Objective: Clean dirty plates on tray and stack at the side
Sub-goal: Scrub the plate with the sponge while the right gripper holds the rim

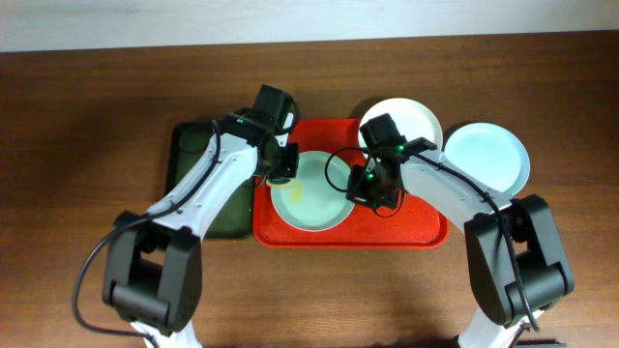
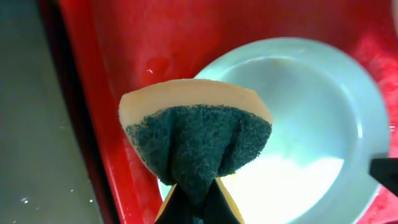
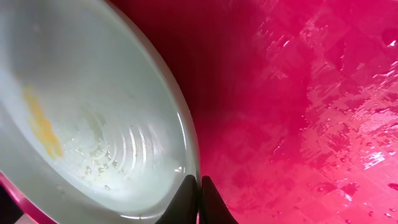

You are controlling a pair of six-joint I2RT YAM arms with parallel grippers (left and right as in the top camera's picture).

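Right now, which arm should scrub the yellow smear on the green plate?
Left: the left gripper holds the sponge at the green plate, while the right gripper pinches its rim.

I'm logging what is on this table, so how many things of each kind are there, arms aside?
Plates: 3 (pale green plate, white plate, pale blue plate)
Trays: 2 (red tray, dark green tray)
Sponges: 1 (scouring sponge)
Total: 6

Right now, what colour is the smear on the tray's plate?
Yellow smear, clearest in right wrist view.

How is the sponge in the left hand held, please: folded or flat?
Folded: the left hand pinches the sponge, its green side creased.
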